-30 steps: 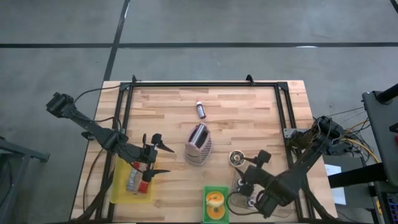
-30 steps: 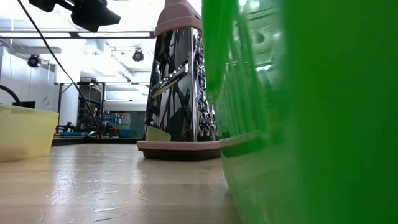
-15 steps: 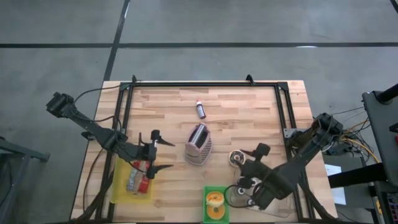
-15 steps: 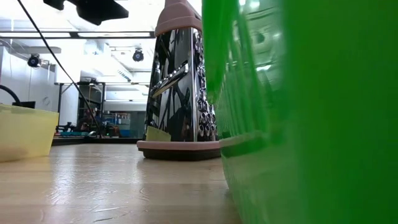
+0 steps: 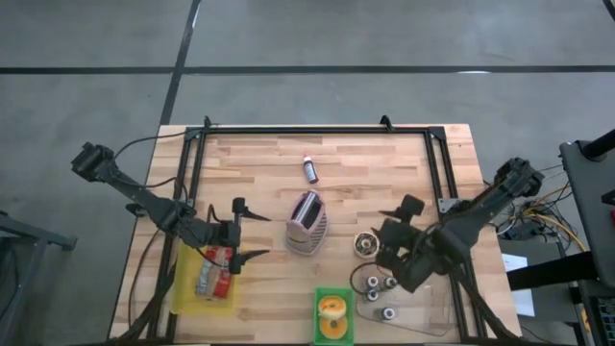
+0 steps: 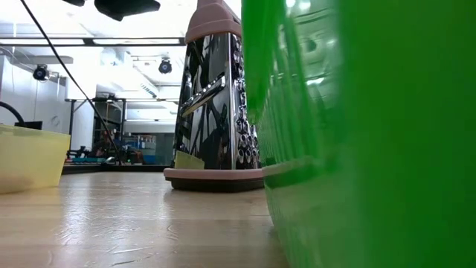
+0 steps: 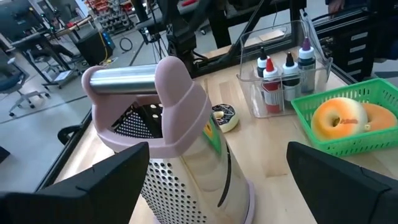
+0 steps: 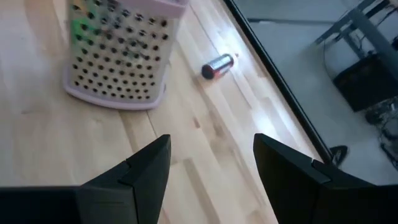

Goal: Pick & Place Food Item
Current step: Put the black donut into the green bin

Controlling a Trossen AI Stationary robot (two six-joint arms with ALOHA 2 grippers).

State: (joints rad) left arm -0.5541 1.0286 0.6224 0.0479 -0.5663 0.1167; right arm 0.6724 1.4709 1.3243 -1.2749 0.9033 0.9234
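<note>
Both grippers open and empty: left gripper [image 5: 246, 231] beside the pink-handled metal box grater [image 5: 307, 223], right gripper [image 5: 396, 235] opposite.

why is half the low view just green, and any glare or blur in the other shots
Low view: the green basket sits right against the lens, a blurred wall filling the right half; the grater behind it mirrors the room. Right wrist view: a bright glare patch on the wood beside the small bottle. Left wrist view: the grater's handle is soft, close to the lens.

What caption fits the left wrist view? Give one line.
Open left gripper faces a pink-handled grater, with bottles and donuts beyond.
</note>
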